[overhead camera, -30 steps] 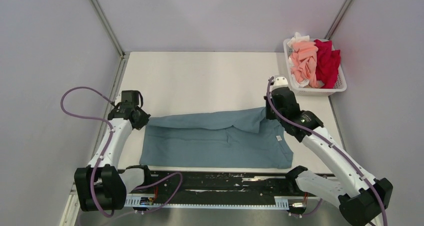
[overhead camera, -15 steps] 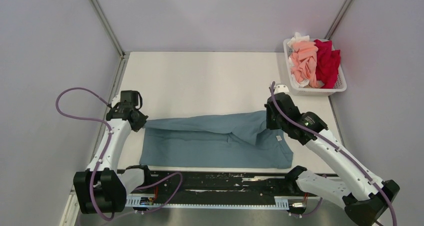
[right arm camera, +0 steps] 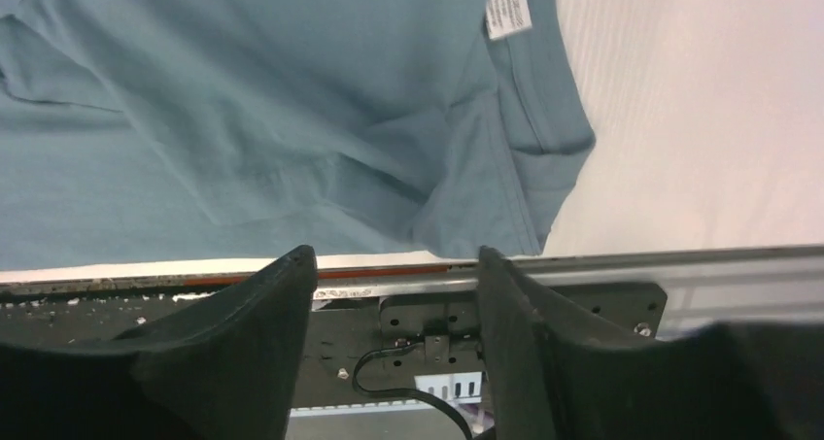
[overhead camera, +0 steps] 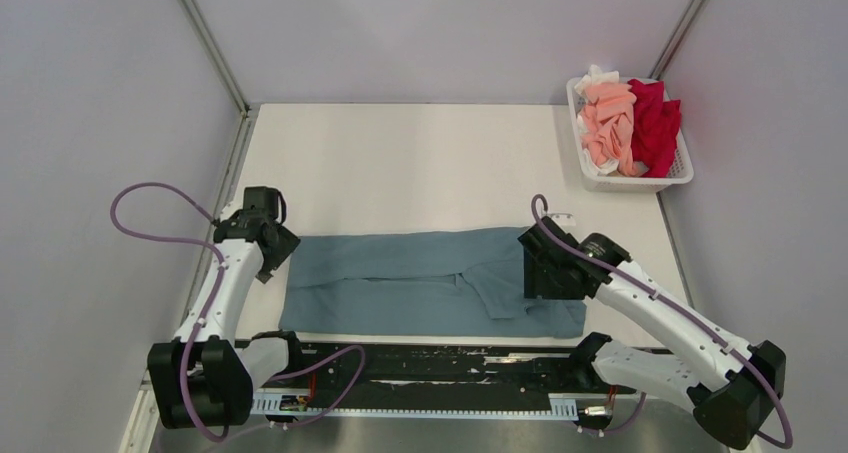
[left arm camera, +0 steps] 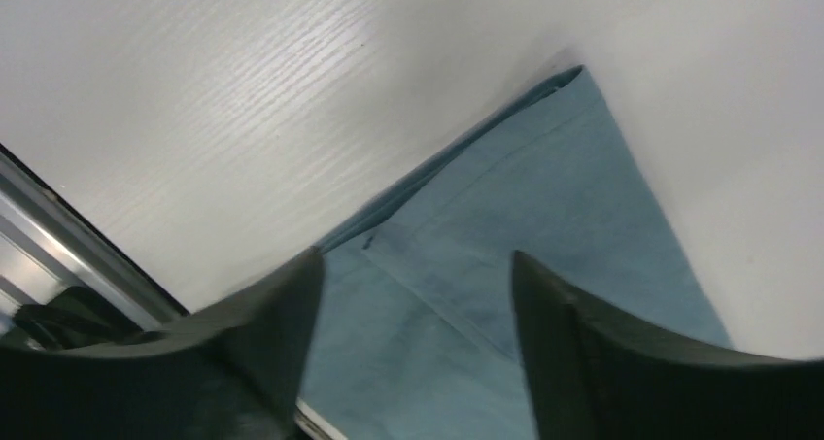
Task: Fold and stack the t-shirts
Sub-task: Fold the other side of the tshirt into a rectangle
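A dusty blue-grey t-shirt lies flat near the table's front edge, folded lengthwise, and nothing grips it. My left gripper hovers open over its left end; in the left wrist view the fingers straddle bare cloth without pinching it. My right gripper stands open above the shirt's right end. In the right wrist view the shirt, its white neck label and the collar lie beyond the open gripper. Salmon pink, crimson red and white t-shirts sit crumpled in the basket.
The white slatted basket stands at the table's back right corner. A black rail with cables runs along the near edge, just below the shirt. Grey walls close in on both sides.
Both grippers carried the shirt's far edge toward the near side, laid it flat over the lower half and opened, letting go. The right arm swung nearer to the front edge.
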Available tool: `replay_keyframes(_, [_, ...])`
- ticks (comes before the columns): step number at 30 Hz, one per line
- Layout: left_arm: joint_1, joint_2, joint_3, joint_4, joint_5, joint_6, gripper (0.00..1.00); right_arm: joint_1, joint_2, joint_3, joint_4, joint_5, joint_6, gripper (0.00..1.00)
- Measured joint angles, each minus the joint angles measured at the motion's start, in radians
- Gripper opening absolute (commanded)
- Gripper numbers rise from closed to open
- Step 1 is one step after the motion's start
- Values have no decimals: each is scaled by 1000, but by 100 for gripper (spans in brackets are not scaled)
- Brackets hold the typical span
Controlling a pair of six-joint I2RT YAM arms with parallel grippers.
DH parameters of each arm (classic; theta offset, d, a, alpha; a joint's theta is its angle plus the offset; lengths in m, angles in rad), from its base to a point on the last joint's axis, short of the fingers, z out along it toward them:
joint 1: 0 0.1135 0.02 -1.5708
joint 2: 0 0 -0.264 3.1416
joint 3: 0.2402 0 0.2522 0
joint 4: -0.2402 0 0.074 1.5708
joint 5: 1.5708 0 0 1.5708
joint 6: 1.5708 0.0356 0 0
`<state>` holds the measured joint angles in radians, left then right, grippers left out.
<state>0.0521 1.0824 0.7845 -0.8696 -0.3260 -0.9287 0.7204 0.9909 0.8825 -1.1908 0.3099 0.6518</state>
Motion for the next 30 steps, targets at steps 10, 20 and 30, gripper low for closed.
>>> replay_keyframes(10, [0, -101, 13, -26, 50, 23, 100, 5, -35, 16, -35, 36, 76, 100])
replay_keyframes(20, [-63, 29, -20, 203, 349, 106, 100, 5, 117, 50, 352, -108, 3, 100])
replay_keyframes(30, [-99, 144, -73, 276, 415, 126, 100, -92, 65, -336, 408, -127, 212, 100])
